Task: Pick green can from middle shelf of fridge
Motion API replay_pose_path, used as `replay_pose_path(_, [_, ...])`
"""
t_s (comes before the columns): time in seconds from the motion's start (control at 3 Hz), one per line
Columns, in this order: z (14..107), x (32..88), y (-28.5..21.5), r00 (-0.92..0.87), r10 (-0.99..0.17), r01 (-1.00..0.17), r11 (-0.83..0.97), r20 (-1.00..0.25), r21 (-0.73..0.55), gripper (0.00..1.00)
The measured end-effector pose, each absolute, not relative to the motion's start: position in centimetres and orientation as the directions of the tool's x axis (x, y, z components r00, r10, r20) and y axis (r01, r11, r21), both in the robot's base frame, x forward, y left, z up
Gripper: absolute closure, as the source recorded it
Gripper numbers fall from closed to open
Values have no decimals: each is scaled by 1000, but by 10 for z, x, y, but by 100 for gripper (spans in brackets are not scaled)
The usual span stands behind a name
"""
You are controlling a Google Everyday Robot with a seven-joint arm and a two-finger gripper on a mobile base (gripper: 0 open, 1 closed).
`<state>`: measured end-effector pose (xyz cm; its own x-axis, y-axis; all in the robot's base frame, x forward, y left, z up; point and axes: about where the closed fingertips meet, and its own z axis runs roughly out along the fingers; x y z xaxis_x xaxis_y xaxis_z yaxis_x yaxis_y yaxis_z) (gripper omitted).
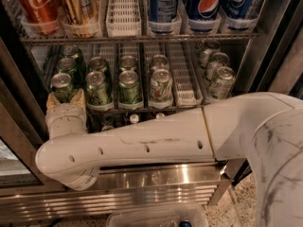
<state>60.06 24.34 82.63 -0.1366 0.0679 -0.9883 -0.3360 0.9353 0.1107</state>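
Setting: stainless-steel drinks fridge (142, 193) w/ ribbed steel base, speckled floor at lower right.
Top rack: red cola can (37, 6), gold can (78, 6), blue cola cans (204, 4), one vacant white slotted lane tray (124, 11).
Middle shelf (184, 86): dark wire rack w/ white slotted lanes; dark green cans in left lanes, paler white-green cans at right.
Green can (63, 86): dark green soda can, silver top, front of leftmost lane, upright.
Arm (142, 145): white, crosses frame right to left, below shelf front.
Gripper (65, 98): tan fingers either side of that can's base; grip state – cannot tell, contact unclear.
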Motion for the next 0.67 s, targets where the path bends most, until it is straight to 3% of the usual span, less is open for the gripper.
replay_pose_path(0.67, [841,603,237,-116,90,-307,944,-989,121,100])
